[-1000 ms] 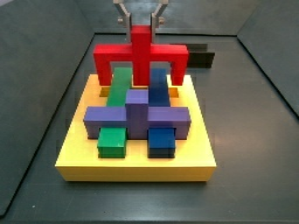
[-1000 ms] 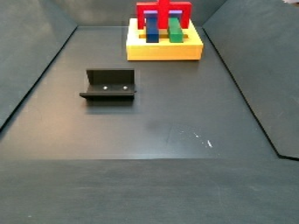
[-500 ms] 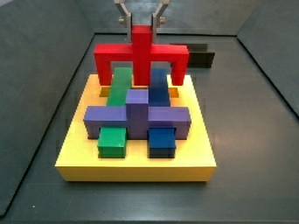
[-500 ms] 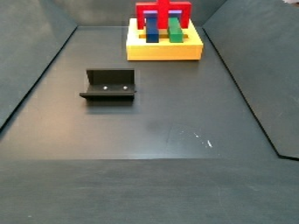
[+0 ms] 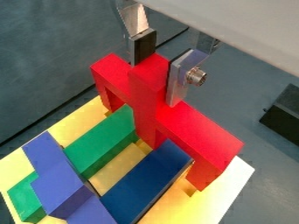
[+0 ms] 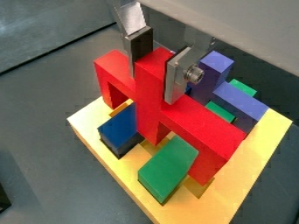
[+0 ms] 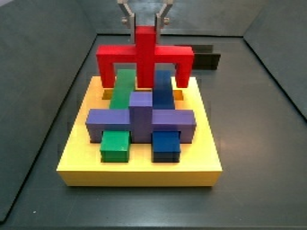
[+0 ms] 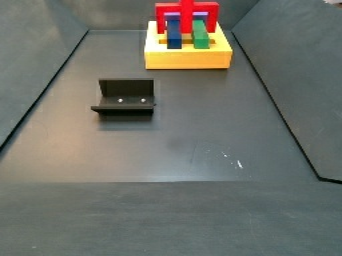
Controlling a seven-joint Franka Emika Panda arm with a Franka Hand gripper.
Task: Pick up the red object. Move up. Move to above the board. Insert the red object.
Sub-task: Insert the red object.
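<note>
The red object point(image 7: 144, 58) is held upright over the far end of the yellow board point(image 7: 138, 171), its two legs hanging above the slots beside the green bar point(image 7: 117, 112) and blue bar point(image 7: 164, 112). My gripper point(image 7: 145, 25) is directly above it, shut on its central post. Both wrist views show the silver fingers flanking the post top of the red object point(image 5: 176, 122) point(image 6: 176, 122), with the gripper point(image 5: 162, 70) point(image 6: 158, 70) over the board point(image 5: 239, 173) point(image 6: 87, 124). A side view shows the red object point(image 8: 186, 17) held just above the board point(image 8: 187, 58) at the far end.
The dark fixture point(image 8: 126, 98) stands on the grey floor, well apart from the board; it also shows behind the board point(image 7: 206, 60). A purple cross block point(image 7: 142, 117) sits mid-board. Grey walls enclose the floor.
</note>
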